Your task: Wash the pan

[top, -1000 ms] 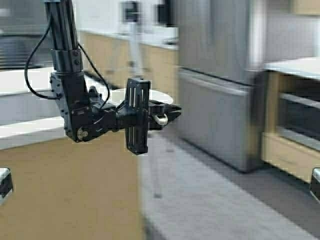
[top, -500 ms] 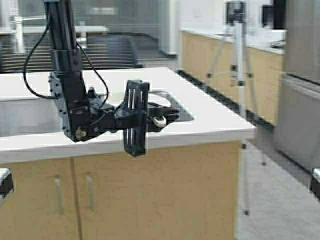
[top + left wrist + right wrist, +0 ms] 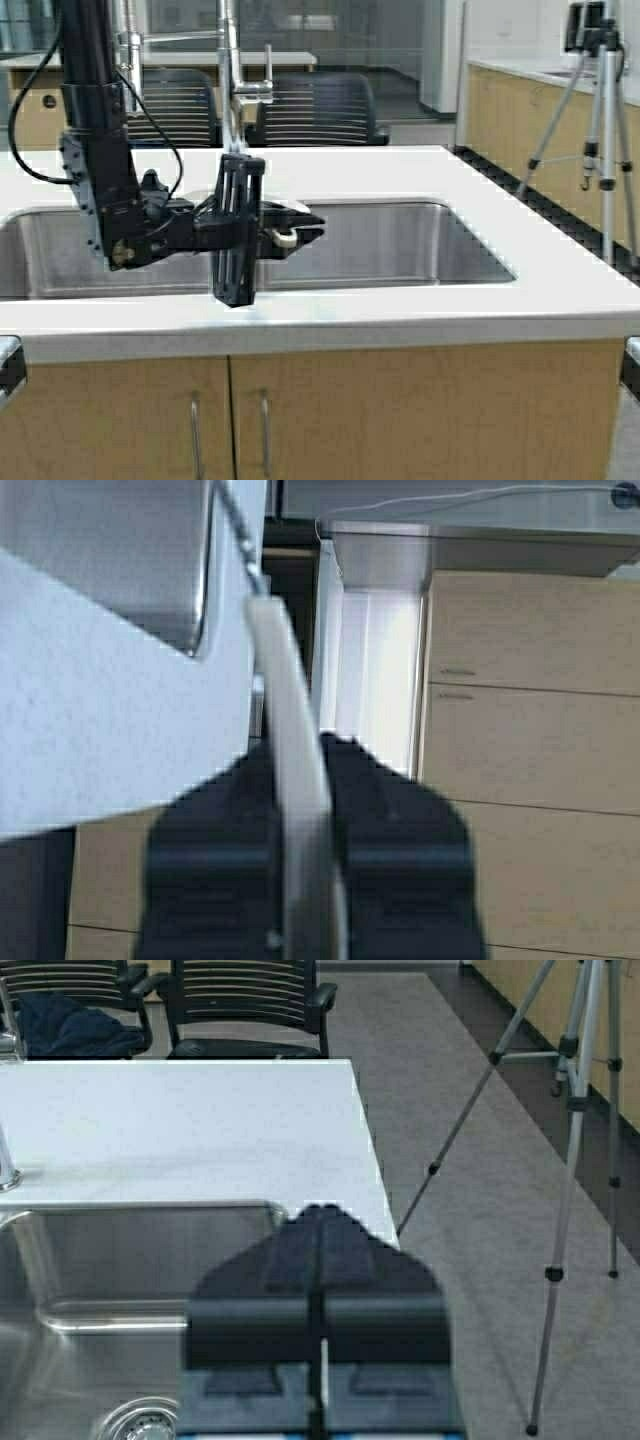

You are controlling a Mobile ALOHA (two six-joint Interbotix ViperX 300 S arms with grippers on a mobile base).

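My left gripper point(image 3: 290, 232) is shut on the pale handle of the pan point(image 3: 285, 237) and holds it in the air above the steel sink point(image 3: 400, 250), near its middle. In the left wrist view the handle point(image 3: 290, 760) runs as a pale strip between the two black fingers point(image 3: 210, 860). I cannot make out the pan's round body. My right gripper point(image 3: 320, 1210) is shut and empty, raised at the right, in front of the sink's right end.
A tall faucet point(image 3: 228, 70) stands behind the sink. The white countertop point(image 3: 420, 310) surrounds the basin, and a drain point(image 3: 135, 1425) shows in the right wrist view. Black chairs point(image 3: 320, 105) stand beyond the island. A tripod point(image 3: 600, 100) stands on the floor at the right.
The robot has turned or driven: the fridge and floor slid out of view and the sink island now fills it. The left gripper keeps its hold on the handle.
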